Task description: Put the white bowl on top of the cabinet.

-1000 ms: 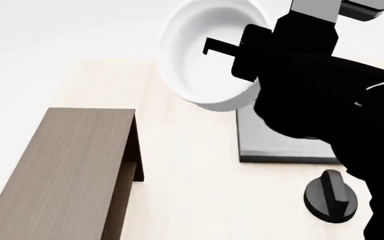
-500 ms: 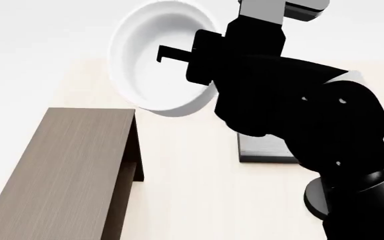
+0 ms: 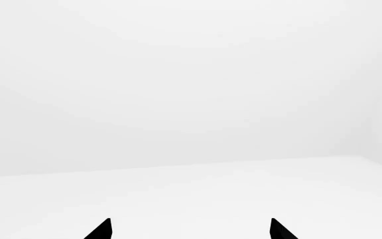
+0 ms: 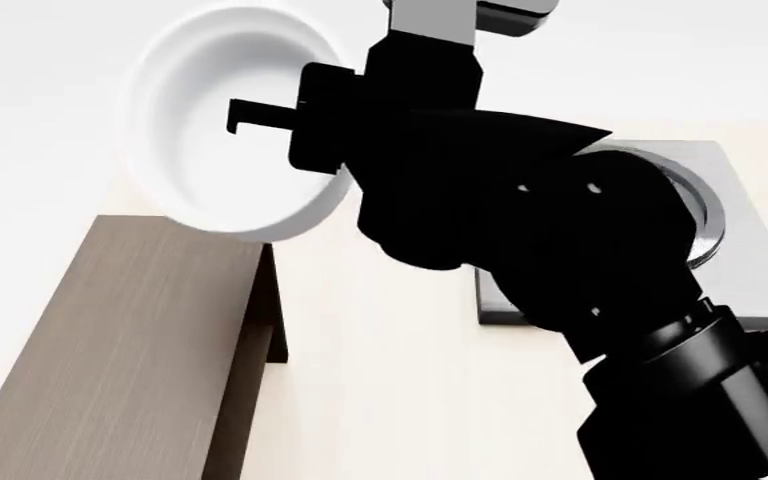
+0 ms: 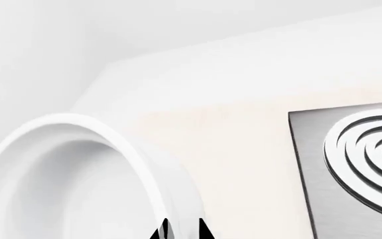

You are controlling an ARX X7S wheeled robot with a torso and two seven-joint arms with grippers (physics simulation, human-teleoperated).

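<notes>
Right gripper (image 4: 337, 165) is clamped on the rim of the white bowl (image 4: 231, 120), one finger inside the wall and one outside. In the right wrist view the two dark fingertips (image 5: 204, 231) sit close together with the thick rolled rim (image 5: 157, 174) pinched between them.

The bowl is held aloft, tipped up on edge so its opening faces the head camera. It hangs over the far end of the cabinet (image 4: 117, 360); its lower rim overlaps the cabinet's far edge in the head view, but whether it touches the top cannot be told.

The cabinet stands near the table's (image 4: 384, 380) left edge, running lengthwise from far to near, flat top bare, with a recessed shelf (image 4: 267, 345) showing in its right side.

A grey square stove plate (image 4: 744, 270) with concentric rings lies toward the table's right side, partly behind the right arm (image 4: 558, 260). The wrist view shows the rings (image 5: 370, 149) clearly.

Left gripper (image 3: 189, 230): only two dark fingertips show, set well apart, nothing between them, facing plain white background.
</notes>
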